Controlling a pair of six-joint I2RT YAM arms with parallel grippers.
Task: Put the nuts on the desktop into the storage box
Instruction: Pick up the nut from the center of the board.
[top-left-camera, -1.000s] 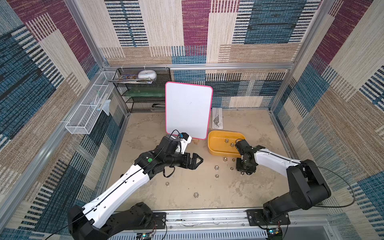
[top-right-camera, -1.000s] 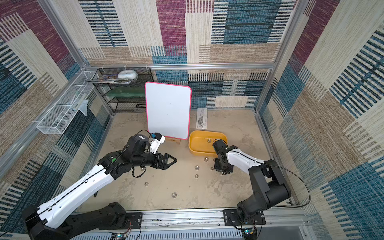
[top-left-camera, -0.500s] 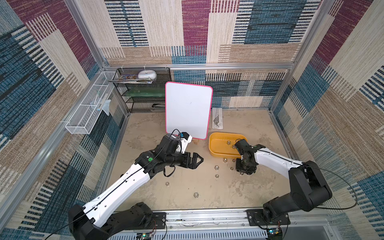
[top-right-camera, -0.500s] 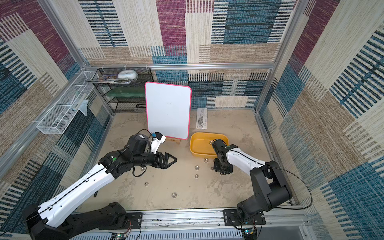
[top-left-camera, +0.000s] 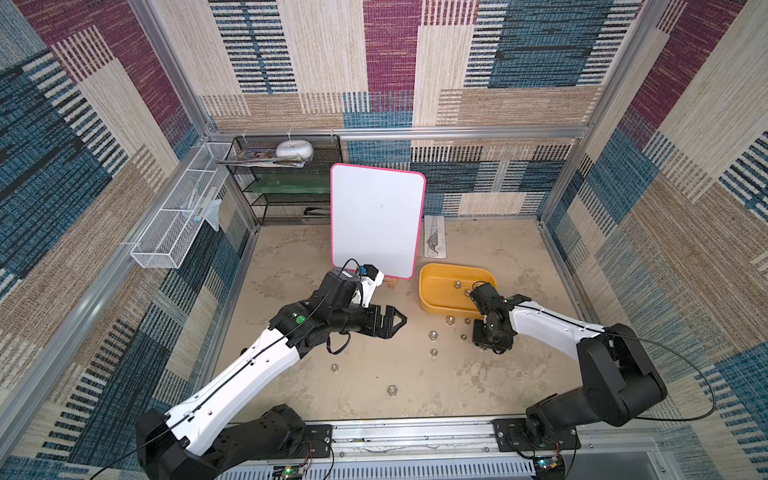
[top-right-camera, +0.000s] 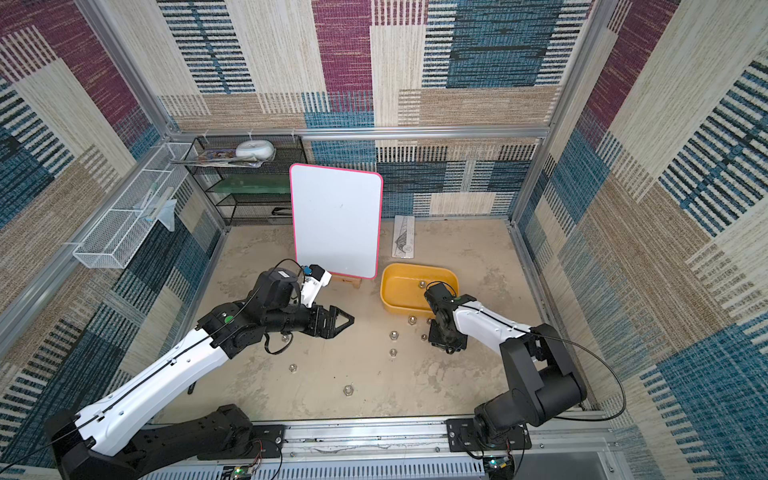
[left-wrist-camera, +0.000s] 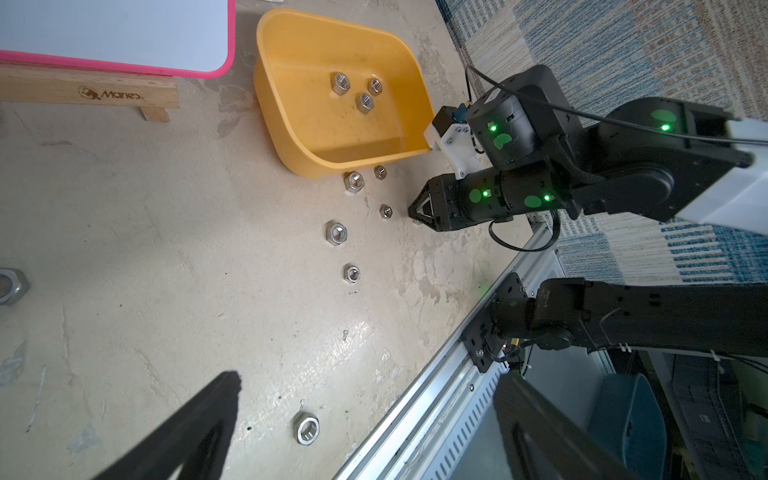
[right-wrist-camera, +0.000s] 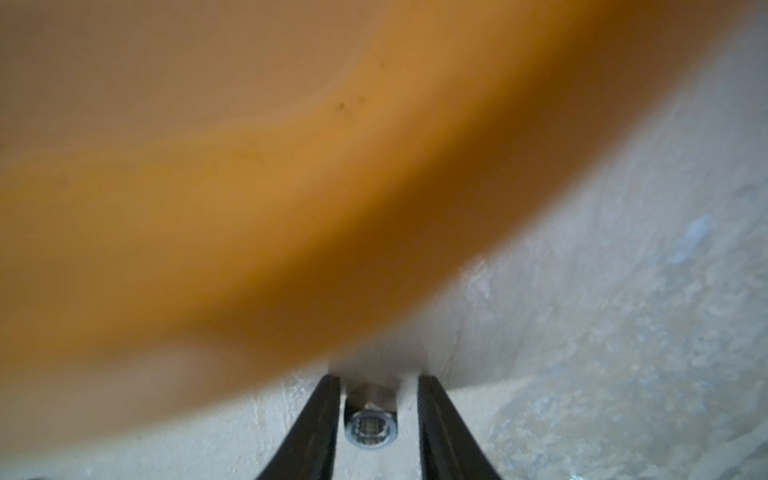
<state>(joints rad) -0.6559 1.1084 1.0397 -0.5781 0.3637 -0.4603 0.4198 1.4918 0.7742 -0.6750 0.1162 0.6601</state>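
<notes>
The mustard-yellow storage box (top-left-camera: 436, 286) (top-right-camera: 397, 291) (left-wrist-camera: 282, 124) sits on the beige desktop (top-left-camera: 291, 266) and holds three nuts (left-wrist-camera: 365, 102). Several more nuts (top-left-camera: 433, 334) (top-right-camera: 393, 335) (left-wrist-camera: 336, 233) lie scattered in front of it. My right gripper (top-left-camera: 492, 344) (top-right-camera: 448, 344) (right-wrist-camera: 378, 378) points down at the box's near right corner. It is open, with one small nut (right-wrist-camera: 371, 426) lying loose between its fingers and a gap on either side. My left gripper (top-left-camera: 395, 322) (top-right-camera: 343, 322) (left-wrist-camera: 365, 432) hovers wide open over mid-desktop, holding nothing.
A pink-edged whiteboard (top-left-camera: 376, 220) stands on a wooden foot just left of the box. A black mesh shelf rack (top-left-camera: 286, 195) fills the back left corner, and a white wire basket (top-left-camera: 178, 224) hangs on the left wall. A flat packet (top-left-camera: 434, 235) lies at the back. An aluminium rail (top-left-camera: 415, 432) runs along the front.
Almost nothing: the right gripper stays down at the same spot by the box's corner, and the left arm has not moved.
</notes>
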